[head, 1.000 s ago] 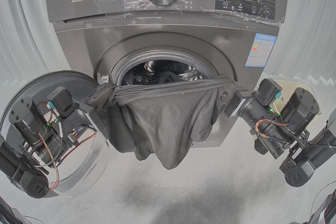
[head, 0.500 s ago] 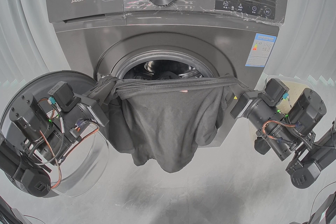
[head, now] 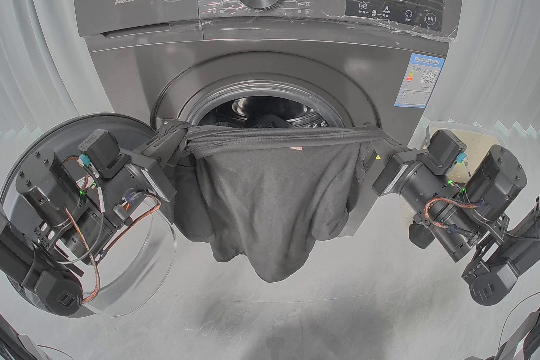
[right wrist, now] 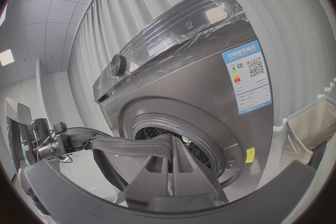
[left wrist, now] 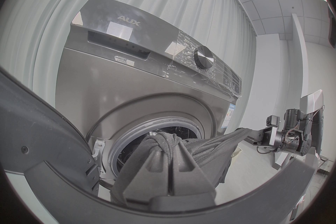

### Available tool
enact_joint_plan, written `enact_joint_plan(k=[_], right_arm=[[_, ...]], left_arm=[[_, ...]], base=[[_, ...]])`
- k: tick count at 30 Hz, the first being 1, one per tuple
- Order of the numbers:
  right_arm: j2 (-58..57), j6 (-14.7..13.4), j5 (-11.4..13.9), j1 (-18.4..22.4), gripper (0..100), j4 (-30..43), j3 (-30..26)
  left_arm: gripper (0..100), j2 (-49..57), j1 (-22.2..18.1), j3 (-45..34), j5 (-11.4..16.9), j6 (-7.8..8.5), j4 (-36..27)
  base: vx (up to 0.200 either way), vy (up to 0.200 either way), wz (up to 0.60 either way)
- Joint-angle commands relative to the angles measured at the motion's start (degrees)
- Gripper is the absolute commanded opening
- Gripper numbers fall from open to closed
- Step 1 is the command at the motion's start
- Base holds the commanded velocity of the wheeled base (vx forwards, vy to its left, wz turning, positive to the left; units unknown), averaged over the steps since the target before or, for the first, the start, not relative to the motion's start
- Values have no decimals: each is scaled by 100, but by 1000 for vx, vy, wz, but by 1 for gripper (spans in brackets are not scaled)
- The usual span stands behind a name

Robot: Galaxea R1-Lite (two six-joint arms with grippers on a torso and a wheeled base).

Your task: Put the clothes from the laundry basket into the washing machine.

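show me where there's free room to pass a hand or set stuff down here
Bare floor lies open below the hanging dark garment, between the open door and laundry basket. The drum mouth is crowded: the garment stretches across it between left gripper and right gripper, leaving a gap above.

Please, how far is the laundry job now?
Done: the door stands open and dark clothes lie in the drum. In hand: left tool and right tool hold a grey garment stretched before the opening, hanging outside. Left: push it in; the laundry basket's contents are hidden.
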State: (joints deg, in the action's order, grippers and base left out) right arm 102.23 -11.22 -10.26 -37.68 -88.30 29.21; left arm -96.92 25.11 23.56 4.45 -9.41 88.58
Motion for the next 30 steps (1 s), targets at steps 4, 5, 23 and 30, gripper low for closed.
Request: enact_joint_plan(k=[4,5,23,30], right_arm=[[16,-3,7,-11,0,-3,-3],[16,-3,7,-11,0,-3,-12],[192,-65,24,-46,0,-3,-390],[271,-100,-37,-266,100,5,-697]], left_arm=[[0,-12,2,-27,-6,1,2],[0,-3,2,-27,-6,-8,2],[0,-205,240,201,-67,18,2],[0,-293,310,219,-67,1,2]], base=[[0,0,0],[0,0,0],[0,0,0],[0,0,0]])
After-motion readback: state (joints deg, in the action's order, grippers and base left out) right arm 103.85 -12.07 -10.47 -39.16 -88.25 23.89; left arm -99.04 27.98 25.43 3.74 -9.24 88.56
